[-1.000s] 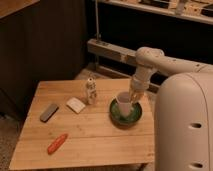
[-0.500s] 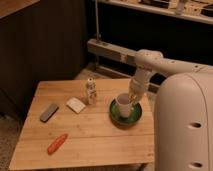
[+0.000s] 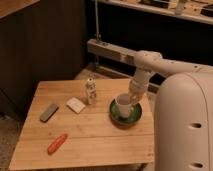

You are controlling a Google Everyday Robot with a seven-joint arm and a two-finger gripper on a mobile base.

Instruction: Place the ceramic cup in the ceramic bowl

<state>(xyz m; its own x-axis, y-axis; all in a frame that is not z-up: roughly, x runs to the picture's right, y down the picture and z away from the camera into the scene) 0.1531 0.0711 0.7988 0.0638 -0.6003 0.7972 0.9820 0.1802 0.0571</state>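
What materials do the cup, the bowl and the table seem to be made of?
Cup, under the gripper: likely ceramic, plain white, smooth. Bowl: probably glazed ceramic, its green rim catches light. Table: wood, pale planks with visible seams.

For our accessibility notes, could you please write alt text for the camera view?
A white robot arm's gripper sits at the rim of a white ceramic cup standing in a green ceramic bowl on a wooden table. To the left are a small white bottle, a flat white square, a grey bar and an orange-red object.
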